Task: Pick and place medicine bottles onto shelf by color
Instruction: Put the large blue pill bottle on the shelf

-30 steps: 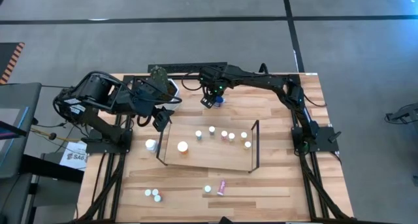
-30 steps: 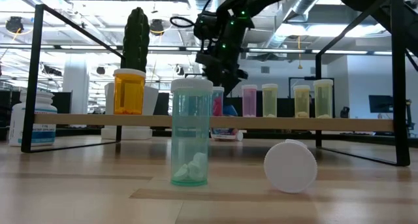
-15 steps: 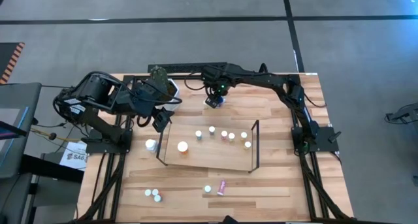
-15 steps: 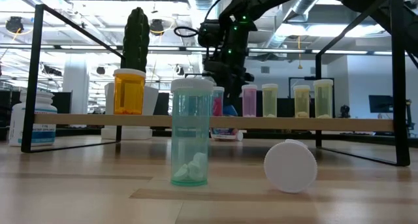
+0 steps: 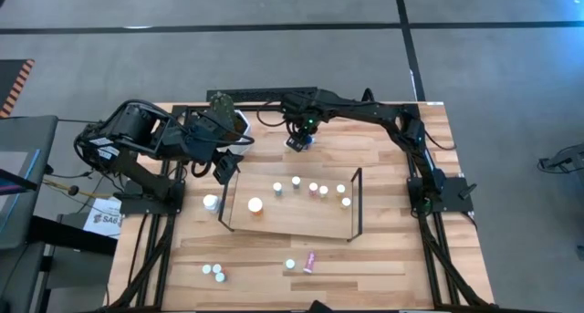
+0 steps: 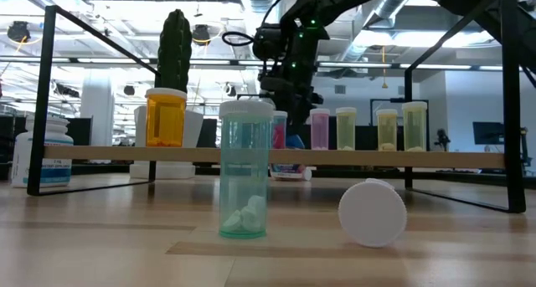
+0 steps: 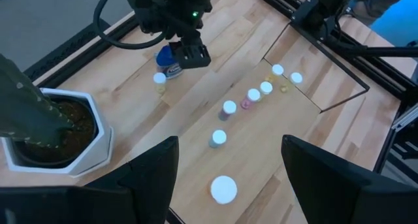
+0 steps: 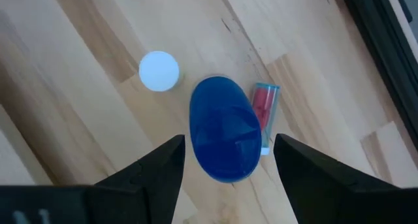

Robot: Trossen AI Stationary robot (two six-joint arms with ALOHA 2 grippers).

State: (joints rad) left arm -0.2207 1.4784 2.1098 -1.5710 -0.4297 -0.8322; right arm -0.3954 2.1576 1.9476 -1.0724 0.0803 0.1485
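blue-capped bottle (image 8: 221, 127) body hidden under cap; cactus (image 7: 23, 106) top cut off

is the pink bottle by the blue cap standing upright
No, the pink bottle lies on its side on the table, right beside the blue-capped bottle that sits between the open fingers of the right pincer.

Even overhead light is flooding the worktop (image 5: 383, 158); shadows are lying short and soft. In the low view ceiling strip lights (image 6: 109, 2) are glaring, the background room is blurring out, and the nearest teal bottle (image 6: 245, 170) is staying sharp. Both wrist views are showing their own fingers (image 7: 147, 181) dark and soft-edged. The blue cap (image 8: 222, 127) is looking slightly blurred. Straight lines are bending near the left wrist view's edges.
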